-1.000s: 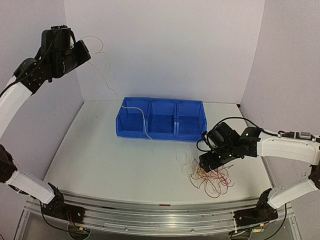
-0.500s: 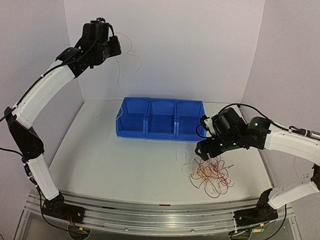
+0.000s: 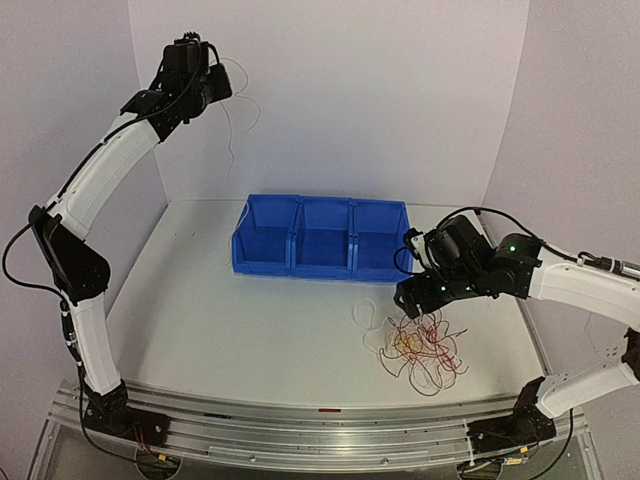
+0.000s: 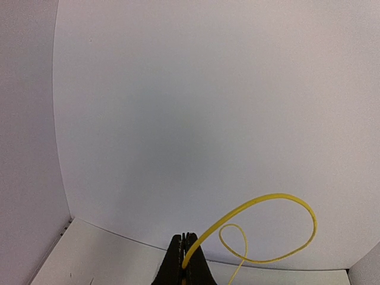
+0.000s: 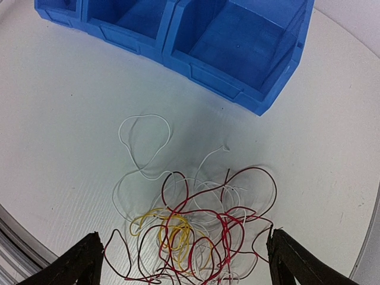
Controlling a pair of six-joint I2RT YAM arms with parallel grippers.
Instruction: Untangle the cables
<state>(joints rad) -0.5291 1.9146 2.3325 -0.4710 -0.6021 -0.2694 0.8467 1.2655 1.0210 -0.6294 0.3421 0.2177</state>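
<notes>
A tangle of thin red, white and yellow cables [image 3: 418, 346] lies on the table at the right front; it fills the right wrist view [image 5: 196, 225]. My right gripper [image 3: 420, 303] hangs open just above the pile, its fingertips [image 5: 89, 255] wide on either side, touching nothing. My left gripper [image 3: 222, 82] is raised high at the back left, shut on one yellow cable [image 4: 261, 205] that curls in loops from the jaws [image 4: 186, 249]. In the top view this cable [image 3: 238, 120] dangles in the air against the back wall.
A blue tray of three bins [image 3: 322, 238] stands at the back middle of the table, seen also in the right wrist view [image 5: 237, 41]. White walls close the back and sides. The rail with the arm bases [image 3: 300, 430] runs along the front edge.
</notes>
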